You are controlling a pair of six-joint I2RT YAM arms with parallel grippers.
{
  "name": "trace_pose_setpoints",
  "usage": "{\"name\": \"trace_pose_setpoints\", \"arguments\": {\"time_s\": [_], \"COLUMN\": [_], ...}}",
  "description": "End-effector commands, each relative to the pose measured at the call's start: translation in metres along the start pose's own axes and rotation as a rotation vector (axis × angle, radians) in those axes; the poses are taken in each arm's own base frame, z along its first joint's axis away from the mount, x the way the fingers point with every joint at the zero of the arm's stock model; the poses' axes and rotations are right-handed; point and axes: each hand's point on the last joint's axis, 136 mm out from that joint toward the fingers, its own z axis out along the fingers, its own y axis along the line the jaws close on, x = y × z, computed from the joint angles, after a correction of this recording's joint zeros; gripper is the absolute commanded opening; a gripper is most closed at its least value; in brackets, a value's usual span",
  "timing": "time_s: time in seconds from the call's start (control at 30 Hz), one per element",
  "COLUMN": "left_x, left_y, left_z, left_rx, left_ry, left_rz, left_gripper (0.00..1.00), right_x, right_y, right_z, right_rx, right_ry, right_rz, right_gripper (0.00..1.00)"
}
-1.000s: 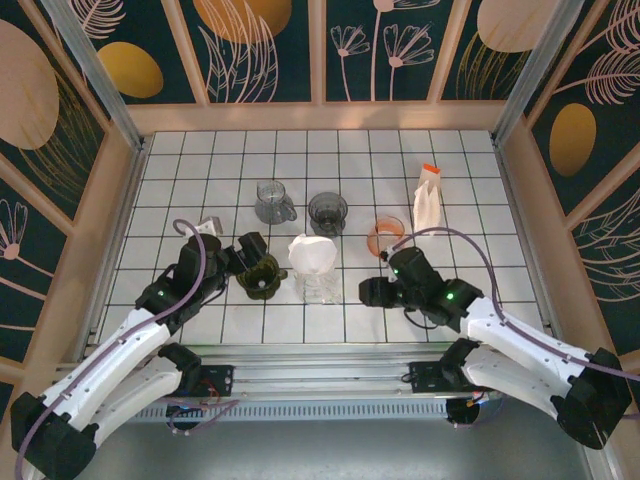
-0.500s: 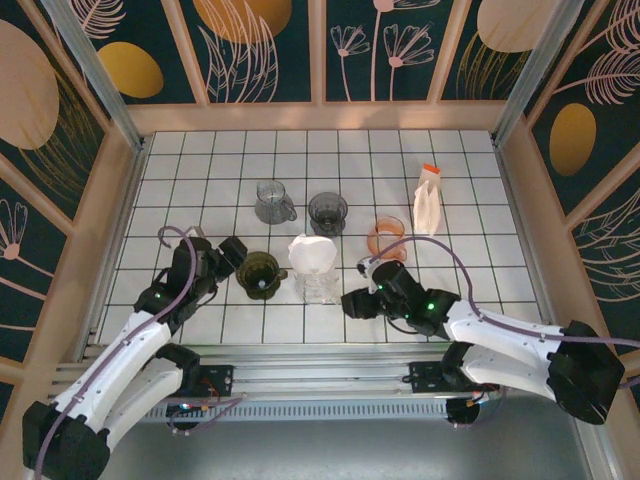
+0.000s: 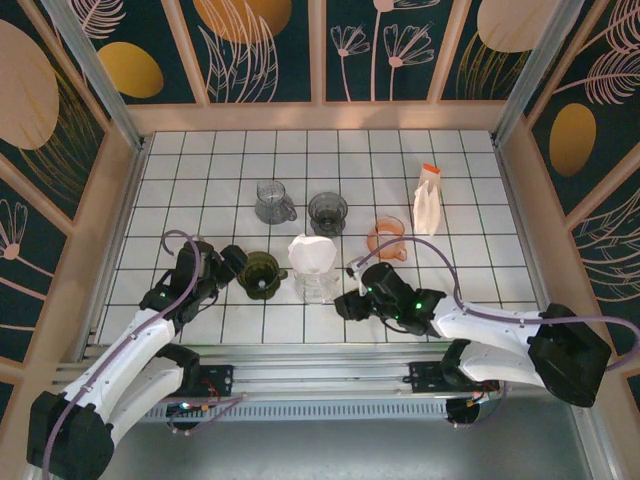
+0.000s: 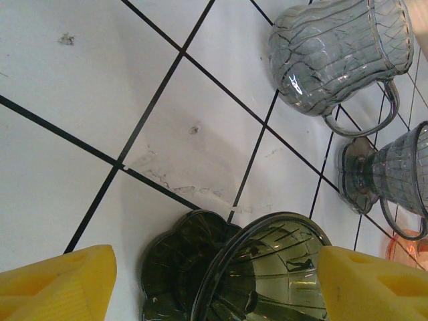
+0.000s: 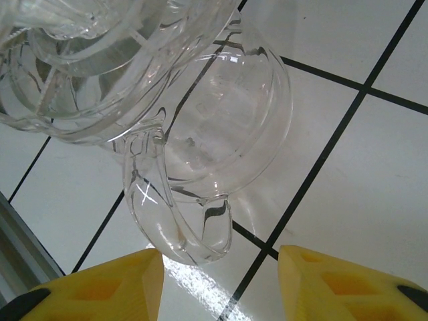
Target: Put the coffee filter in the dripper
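The white coffee filter (image 3: pixel 312 252) sits on top of a clear glass dripper (image 5: pixel 100 60), which stands on a clear server (image 3: pixel 318 287). Left of it stands a dark green glass dripper (image 3: pixel 260 273), upright and with nothing in it. My left gripper (image 3: pixel 232 262) is just left of the green dripper (image 4: pixel 261 267), open, with its yellow fingers (image 4: pixel 60 284) wide to either side of it. My right gripper (image 3: pixel 345 303) is closing at the server's right. The server's clear handle (image 5: pixel 180 221) lies just ahead of that gripper (image 5: pixel 221 267), untouched.
A grey glass pitcher (image 3: pixel 272 203) and a grey glass cup (image 3: pixel 327 212) stand behind the drippers. An orange cup (image 3: pixel 385 237) and a white bottle with an orange cap (image 3: pixel 427 200) stand at the right. Wooden walls ring the tiled table (image 3: pixel 470 260).
My left gripper has come down to the left of the green dripper, which stays in place. My right arm has slid left toward the server's handle.
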Motion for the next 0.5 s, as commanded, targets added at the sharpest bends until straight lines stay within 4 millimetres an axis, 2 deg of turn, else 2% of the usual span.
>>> {"name": "trace_pose_setpoints", "arguments": {"time_s": [0.0, 0.47], "left_x": [-0.008, -0.012], "left_y": [-0.011, -0.014], "left_z": [-0.004, -0.008], "left_rx": [0.033, 0.035], "left_ry": [-0.018, -0.028], "left_rz": [0.000, 0.014], "left_gripper": [0.79, 0.79], "right_x": [-0.024, -0.028], "right_y": [0.008, 0.017], "right_z": [0.000, 0.013], "right_rx": [-0.002, 0.009], "right_ry": [-0.076, -0.080], "right_rz": [-0.049, -0.151], "right_gripper": [0.48, 0.42]}}
